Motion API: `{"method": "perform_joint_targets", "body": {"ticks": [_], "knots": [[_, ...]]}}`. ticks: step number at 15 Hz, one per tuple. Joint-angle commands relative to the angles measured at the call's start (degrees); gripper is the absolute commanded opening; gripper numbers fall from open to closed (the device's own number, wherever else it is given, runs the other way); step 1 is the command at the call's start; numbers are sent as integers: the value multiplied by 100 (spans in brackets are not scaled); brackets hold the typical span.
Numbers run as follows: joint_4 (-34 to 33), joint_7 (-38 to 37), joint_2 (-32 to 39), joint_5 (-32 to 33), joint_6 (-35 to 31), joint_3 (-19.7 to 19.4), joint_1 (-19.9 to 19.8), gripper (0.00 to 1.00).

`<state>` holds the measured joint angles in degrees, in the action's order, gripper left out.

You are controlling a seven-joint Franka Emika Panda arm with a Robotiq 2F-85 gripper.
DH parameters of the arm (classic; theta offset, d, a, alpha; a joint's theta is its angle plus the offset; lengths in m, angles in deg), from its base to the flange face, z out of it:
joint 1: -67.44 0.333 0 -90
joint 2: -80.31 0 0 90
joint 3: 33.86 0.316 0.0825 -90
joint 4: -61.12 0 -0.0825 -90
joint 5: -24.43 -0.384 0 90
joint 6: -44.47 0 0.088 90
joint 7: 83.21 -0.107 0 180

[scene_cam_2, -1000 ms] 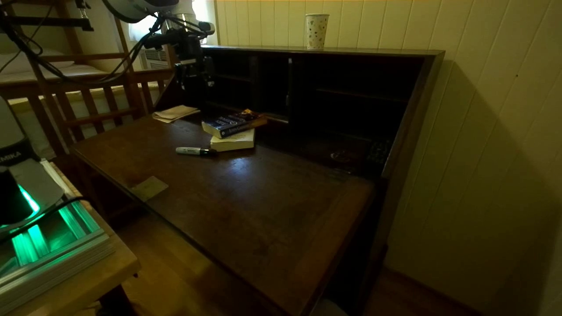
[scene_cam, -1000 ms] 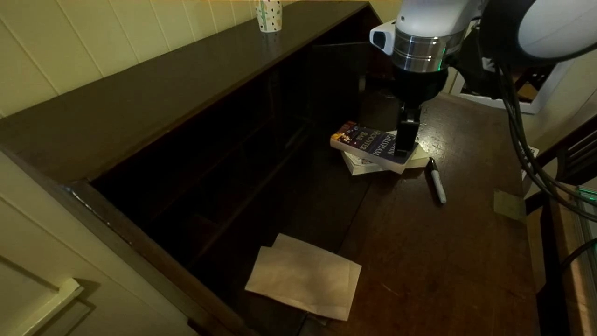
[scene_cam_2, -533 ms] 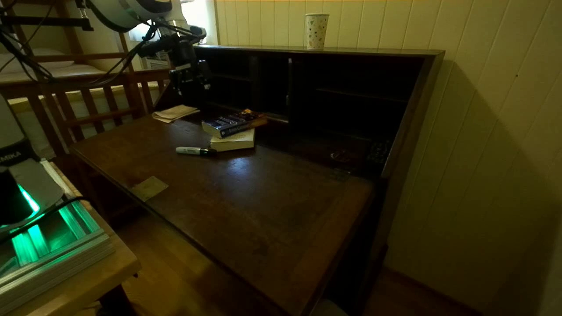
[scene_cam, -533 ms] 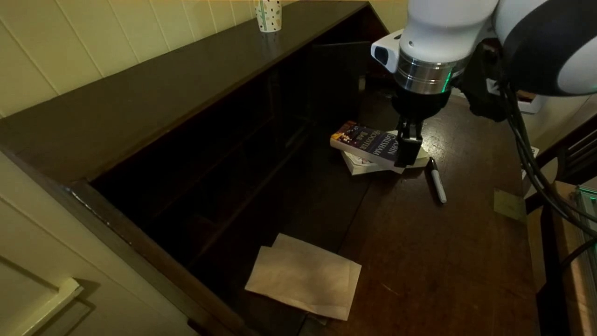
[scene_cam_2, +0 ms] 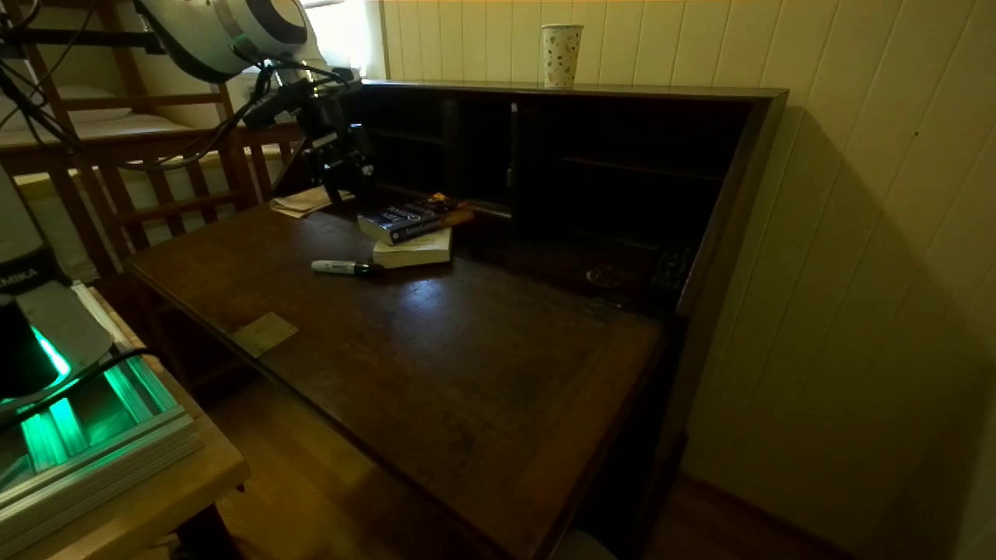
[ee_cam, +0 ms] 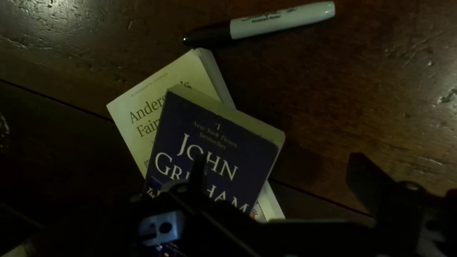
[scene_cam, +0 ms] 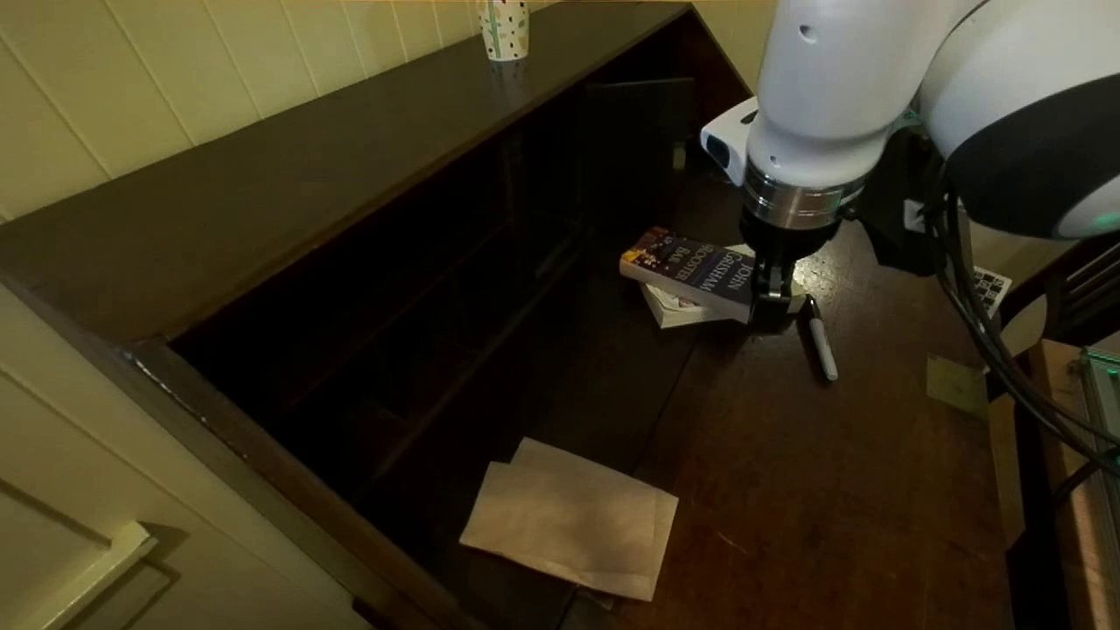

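One hand, jaws apart, empty; in wrist view, dark book across pale book on counter at hand's 9 o'clock, marker at 12; gripping apparently not begun, all handling left.

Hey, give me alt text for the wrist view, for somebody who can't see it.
An open robot hand partly blocks a navy John Grisham paperback, which lies askew on top of a pale book. Near the top of the picture, a black-capped marker lies on a dark wooden desk.
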<state>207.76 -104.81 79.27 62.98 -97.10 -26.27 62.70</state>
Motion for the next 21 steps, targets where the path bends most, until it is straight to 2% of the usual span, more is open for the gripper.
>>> {"method": "perform_joint_targets", "body": {"ticks": [1, 10, 21], "knots": [[-145, -729, 373, 677, 57, -255, 249, 100], [-421, -1924, 942, 1957, -32, -642, 545, 100], [-778, -2399, 1532, 2653, 65, -702, 750, 100]]}}
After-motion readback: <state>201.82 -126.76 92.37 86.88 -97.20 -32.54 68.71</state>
